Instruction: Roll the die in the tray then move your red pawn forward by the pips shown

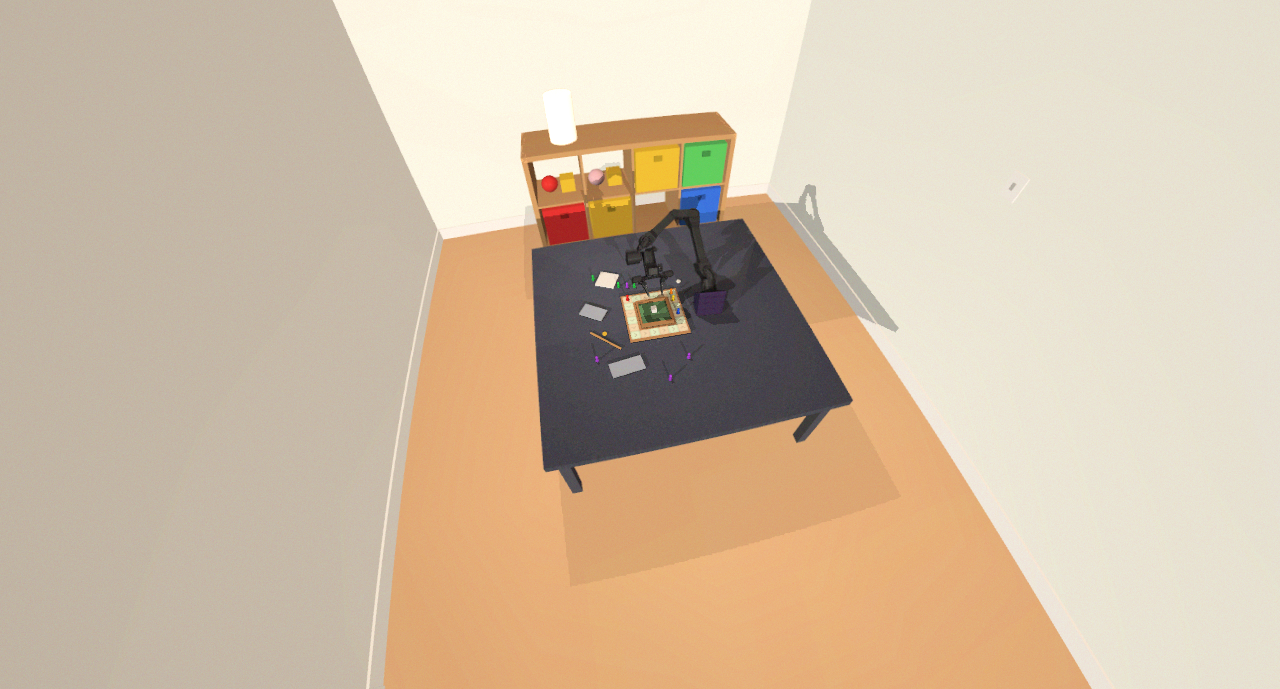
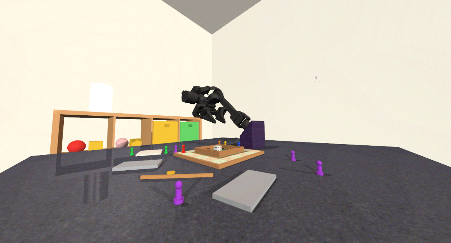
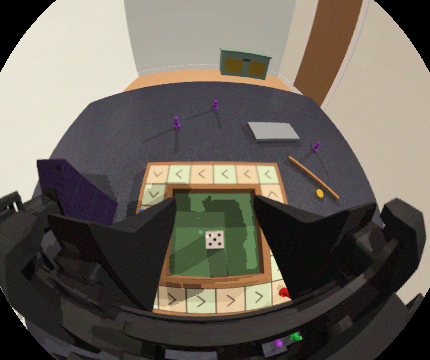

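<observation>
With the jaws (image 1: 655, 292) (image 2: 220, 122) parted well above the board (image 1: 657, 334) (image 2: 219, 161) (image 3: 225, 174), nothing sits between the fingers — opening moderately wide, not full.

Die (image 1: 653, 309) (image 2: 217, 148) (image 3: 214, 239): within the walls of the tray (image 1: 657, 327) (image 2: 206, 152) (image 3: 215, 281), apart from the jaws. Five pips face up in the wrist view; whether it has come to rest cannot be told, so confirm before counting. Likely light and hard, with flat faces and little give; it should need no further grip unless the throw fails.

Red pawn (image 1: 627, 298) (image 2: 183, 149) (image 3: 284, 292): upright at a corner of the board, its turn not yet played. Wrist view: bottom-row arrows run towards that corner, side arrows run away from it up the board. If five holds, move five squares along those arrows.

Handling estimate: pawn light, rigid, probably smooth; round head may slip or roll in flat fingers. Take hold at the narrow neck or stem, jaws centred, modest squeeze, lift straight before travelling. Low grip on the foot risks scraping the board; off-centre closing could tip it. Tray wall is close by — keep the fingers off it, set the foot flat, then open and rise vertically
</observation>
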Motion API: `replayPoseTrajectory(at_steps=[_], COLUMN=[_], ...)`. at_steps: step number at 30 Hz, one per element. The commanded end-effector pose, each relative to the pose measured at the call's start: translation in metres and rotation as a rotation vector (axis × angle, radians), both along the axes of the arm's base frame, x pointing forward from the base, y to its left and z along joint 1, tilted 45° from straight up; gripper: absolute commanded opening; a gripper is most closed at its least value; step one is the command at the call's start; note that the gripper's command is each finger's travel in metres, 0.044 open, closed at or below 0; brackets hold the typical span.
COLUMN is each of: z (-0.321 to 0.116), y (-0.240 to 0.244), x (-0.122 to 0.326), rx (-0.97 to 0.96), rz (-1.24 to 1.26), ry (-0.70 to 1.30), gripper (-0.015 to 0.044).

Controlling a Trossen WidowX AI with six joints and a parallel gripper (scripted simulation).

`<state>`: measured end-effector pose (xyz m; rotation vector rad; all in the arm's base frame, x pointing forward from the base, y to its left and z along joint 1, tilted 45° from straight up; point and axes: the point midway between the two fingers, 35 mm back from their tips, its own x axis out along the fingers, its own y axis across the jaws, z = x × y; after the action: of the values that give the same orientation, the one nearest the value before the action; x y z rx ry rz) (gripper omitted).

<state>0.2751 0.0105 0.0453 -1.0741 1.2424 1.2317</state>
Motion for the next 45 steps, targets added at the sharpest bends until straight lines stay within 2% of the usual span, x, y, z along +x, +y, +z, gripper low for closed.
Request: replayPoseTrajectory(at_steps=[1,3,4,8,10,12,16,17,18,20,27,30,34,45], z=[0.013,0.011,0.006,-0.023,-0.030,-0.032,-0.032,-0.035,-0.035,-0.033,-0.005,0.010,0.023,0.024], y=[0.009,0.009,0.008,0.000,-0.002,-0.002,-0.001,0.000,0.000,-0.003,-0.055,-0.085,-0.110,-0.113], x=[0.004,0.003,0.002,-0.005,-0.003,0.000,0.001,-0.006,-0.006,0.001,0.065,0.087,0.102,0.105], rx=[0.007,-0.008,-0.056,-0.464,-0.685,-0.821,-0.837,-0.750,-0.750,-0.759,-0.810,-0.802,-0.783,-0.781], rz=[-0.004,-0.006,-0.010,-0.011,0.017,0.044,0.048,0.047,0.047,-0.029,-0.857,-1.224,-1.504,-1.518], ry=[-0.014,-0.006,0.017,0.111,0.092,0.055,0.049,0.090,0.090,0.061,-0.261,-0.413,-0.537,-0.543], gripper=[0.0394,0.0440,0.0440,0.0440,0.0440,0.0440,0.0440,0.0440,0.0440,0.0387,0.0204,0.0200,0.0200,0.0200])
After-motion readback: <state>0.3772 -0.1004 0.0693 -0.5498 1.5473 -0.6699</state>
